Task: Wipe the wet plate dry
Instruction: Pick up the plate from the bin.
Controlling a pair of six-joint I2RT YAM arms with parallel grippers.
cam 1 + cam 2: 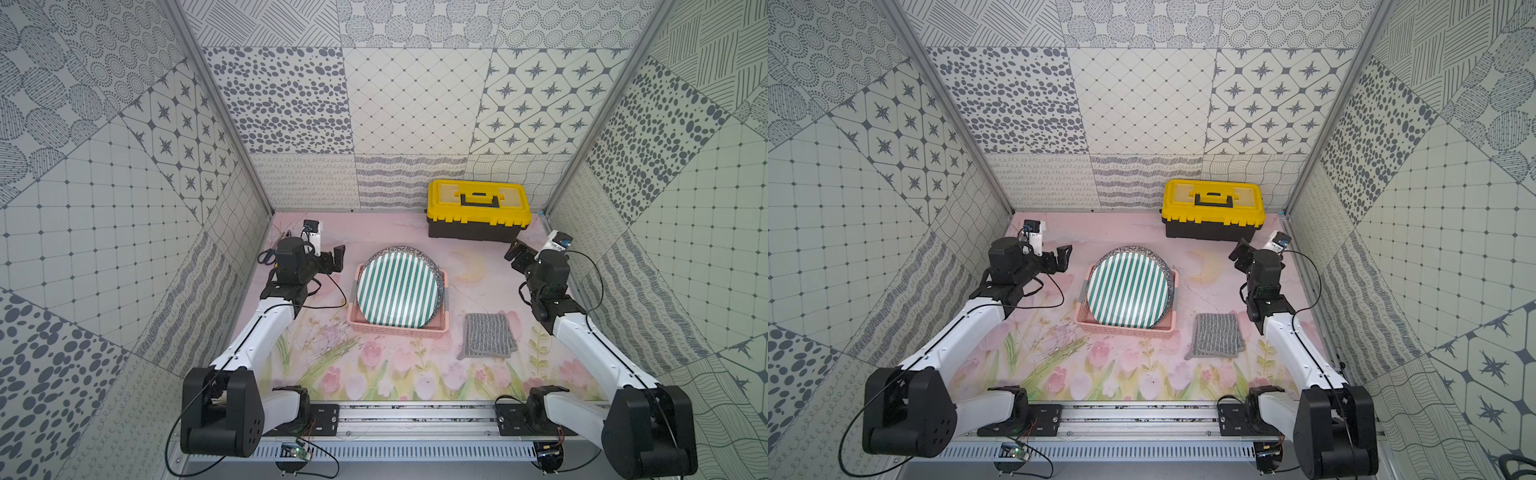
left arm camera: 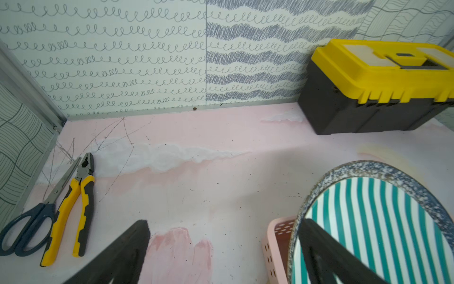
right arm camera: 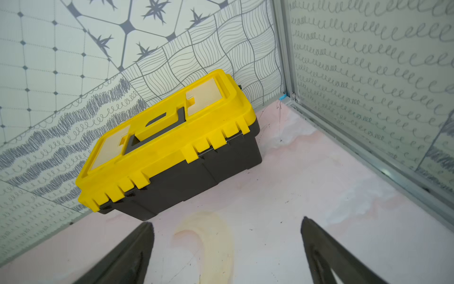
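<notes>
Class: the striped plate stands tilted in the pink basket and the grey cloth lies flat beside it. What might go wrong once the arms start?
1. The striped plate leans on a speckled plate in the pink basket; lifting it with the left pincer may drag either along.
2. The grey cloth lies flat on the table, so the right pincer may pinch only an edge and drop it.

Lab robot cell; patterned panel walls (image 1: 415, 104); arms (image 1: 266, 328) bolted to aluminium rail (image 1: 415, 413); printed floral tabletop (image 1: 374, 365).
</notes>
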